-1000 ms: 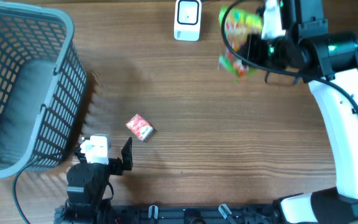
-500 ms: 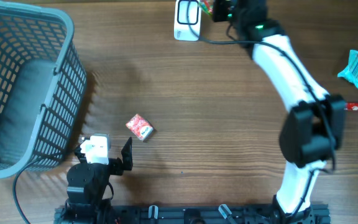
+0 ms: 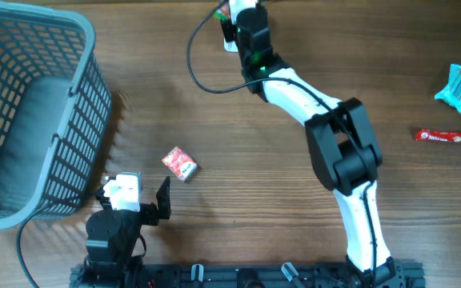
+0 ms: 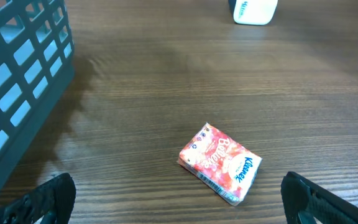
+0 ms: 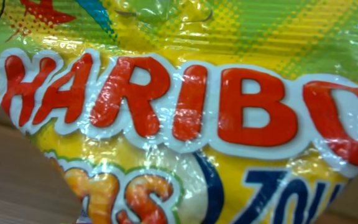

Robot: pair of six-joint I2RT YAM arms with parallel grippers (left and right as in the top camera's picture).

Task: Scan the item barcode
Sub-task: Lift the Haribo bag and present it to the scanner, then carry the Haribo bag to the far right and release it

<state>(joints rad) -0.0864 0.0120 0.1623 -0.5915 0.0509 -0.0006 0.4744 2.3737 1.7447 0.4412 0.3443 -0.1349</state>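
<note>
Candy bag: a yellow and green Haribo bag (image 5: 179, 124) fills the right wrist view, lettering facing the camera, with bare wood showing under its lower edge.
Bag location: at the far middle edge of the table (image 3: 254, 208), up at the scanner (image 4: 253, 10); from overhead the arm covers most of both.
Right claw: the right gripper (image 3: 242, 11) is closed on the candy bag; its fingers are hidden behind the bag in the wrist view.
Left claw: the left gripper (image 3: 144, 196) is spread wide with nothing in it, low at the near edge beside the basket (image 3: 94, 96).
Tissue pack: a red and white tissue pack (image 4: 219, 163) lies flat on the wood just ahead of the left gripper, apart from it.
Right edge: a blue packet (image 3: 458, 86) and a red bar (image 3: 442, 136) lie near each other, well away from the scanner.
</note>
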